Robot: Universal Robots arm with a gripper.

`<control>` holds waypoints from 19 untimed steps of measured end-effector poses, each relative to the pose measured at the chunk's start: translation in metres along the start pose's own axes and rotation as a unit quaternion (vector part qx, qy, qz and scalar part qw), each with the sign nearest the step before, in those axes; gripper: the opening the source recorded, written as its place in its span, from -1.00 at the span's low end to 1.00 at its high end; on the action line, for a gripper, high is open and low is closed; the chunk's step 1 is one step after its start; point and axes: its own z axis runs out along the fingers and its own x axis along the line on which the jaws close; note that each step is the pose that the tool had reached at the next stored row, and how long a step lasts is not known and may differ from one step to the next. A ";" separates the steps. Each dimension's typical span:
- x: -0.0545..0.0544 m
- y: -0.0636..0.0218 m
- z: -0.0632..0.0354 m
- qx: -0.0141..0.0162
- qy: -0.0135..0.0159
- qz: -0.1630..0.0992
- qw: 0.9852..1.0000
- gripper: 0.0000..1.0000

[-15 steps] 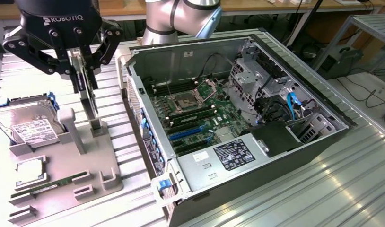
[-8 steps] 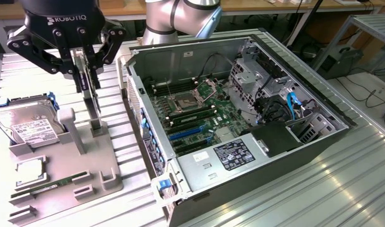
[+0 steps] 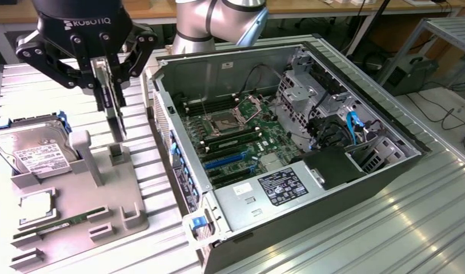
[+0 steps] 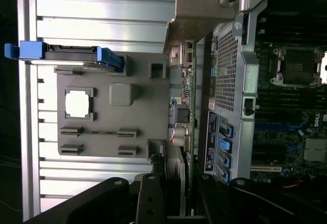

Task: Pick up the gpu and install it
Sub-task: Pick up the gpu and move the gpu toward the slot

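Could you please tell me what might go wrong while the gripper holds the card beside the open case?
1. The black gripper pinches the thin dark circuit card by its upper end only, so the hanging card could tilt or slip.
2. The card hangs close to the open grey computer case's side wall; it might clip that edge on the way across.

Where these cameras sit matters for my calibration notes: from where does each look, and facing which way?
Exterior view: off the arm, raised, angled down at the open computer case and grey tray; shows the arm and end effector clamping the gpu.
Wrist view: on the wrist, looking down along the held gpu onto tray and case; the end effector shows.
Shared: gpu, tray, case, hard drive.
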 end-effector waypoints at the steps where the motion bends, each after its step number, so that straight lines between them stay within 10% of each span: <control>1: -0.001 0.0000 0.0000 0.000 0.000 0.000 1.000 -0.44; 11: -0.009 -0.0004 0.0001 0.000 0.000 0.000 1.000 -0.44; 19: -0.057 -0.0023 0.0011 0.001 0.000 0.000 1.000 -0.44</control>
